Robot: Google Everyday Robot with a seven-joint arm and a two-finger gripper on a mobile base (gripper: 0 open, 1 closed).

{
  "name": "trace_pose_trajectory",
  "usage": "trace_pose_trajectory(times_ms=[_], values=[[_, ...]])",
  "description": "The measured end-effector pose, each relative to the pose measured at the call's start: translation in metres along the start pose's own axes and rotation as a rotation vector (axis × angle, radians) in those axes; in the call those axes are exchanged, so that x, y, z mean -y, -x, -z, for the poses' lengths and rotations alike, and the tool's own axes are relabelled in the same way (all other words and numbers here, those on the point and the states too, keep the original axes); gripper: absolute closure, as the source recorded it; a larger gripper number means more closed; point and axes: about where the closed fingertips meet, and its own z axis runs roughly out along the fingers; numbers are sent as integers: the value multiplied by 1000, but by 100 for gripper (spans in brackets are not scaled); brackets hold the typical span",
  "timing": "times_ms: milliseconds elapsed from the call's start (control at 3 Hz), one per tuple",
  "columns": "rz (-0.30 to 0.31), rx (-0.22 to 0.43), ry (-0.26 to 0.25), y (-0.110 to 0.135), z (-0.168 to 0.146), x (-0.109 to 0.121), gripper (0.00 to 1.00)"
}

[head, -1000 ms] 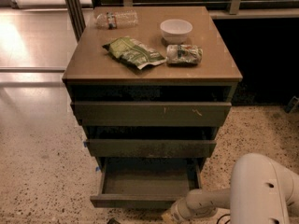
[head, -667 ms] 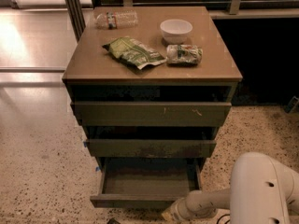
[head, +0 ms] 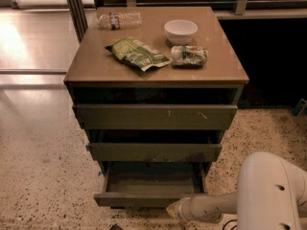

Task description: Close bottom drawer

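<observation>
Desk (head: 96, 66) fills frame centre. Bottom drawer (head: 144, 200) sits pulled out at lower centre, long axis left-right, front facing the bottom edge. Claw (head: 176, 210) is at lower right, just beside that front, likely staged to push it in. Apart or together: can't tell.

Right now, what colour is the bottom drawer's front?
Olive-brown bottom drawer, camera view; gripper near its front.
</observation>
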Motion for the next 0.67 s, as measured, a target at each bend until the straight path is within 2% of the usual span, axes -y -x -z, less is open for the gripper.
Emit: trace_pose_trajectory(times_ms=[333, 667], values=[[2, 1, -4, 1, -1, 0, 100], [19, 31, -52, 14, -4, 16, 100]])
